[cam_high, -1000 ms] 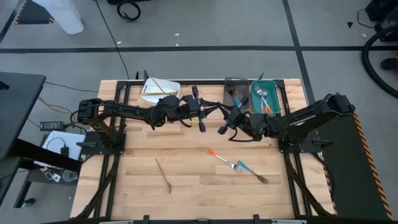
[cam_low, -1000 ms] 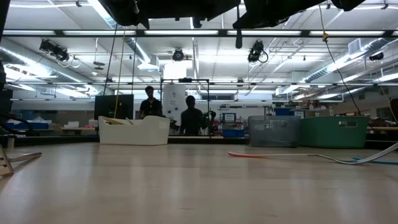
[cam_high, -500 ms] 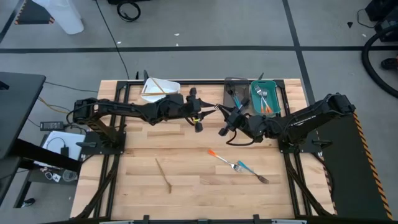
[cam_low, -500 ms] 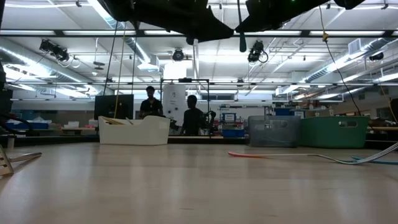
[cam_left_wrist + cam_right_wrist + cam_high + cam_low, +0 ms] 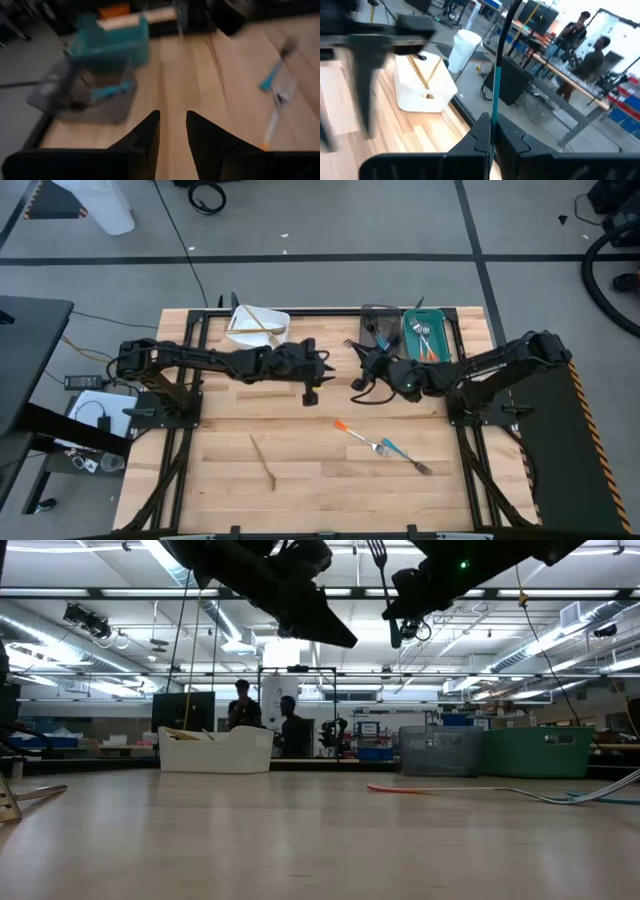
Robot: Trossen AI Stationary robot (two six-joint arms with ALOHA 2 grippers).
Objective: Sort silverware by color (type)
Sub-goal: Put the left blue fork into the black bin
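Both dark arms reach in over the middle of the pale wooden bench [image 5: 300,480], held well above its surface. The left gripper [image 5: 310,394] points toward the bench's centre, and the left wrist view shows its jaws [parted and holding nothing. The right gripper [image 5: 358,380] sits just beside the bins at the far edge, and its jaws are clamped on a slim blue-handled fork with metal tines [image 5: 496,95]. The right wrist view shows that fork standing straight up from the closed fingertips, its teal handle running into a dark stem; the low view shows its tines [image 5: 377,552] pointing upward above the gripper, which the overhead view barely resolves. From above, the remaining silverware lies in three places: a thin gold utensil [image 5: 265,462] alone on the near left of the bench, an orange-handled fork [image 5: 358,436] and a second blue-handled fork [image 5: 404,457] lying close together near the middle right, and more pieces already sorted. The white rectangular bin [image 5: 258,326] holds gold sticks, the teal bin [image 5: 424,337] holds orange-handled forks, and the grey mesh bin [image 5: 380,325] between them holds a blue-handled piece, seen more plainly from the left wrist. The low view also shows two people [image 5: 290,728] standing in the room beyond.
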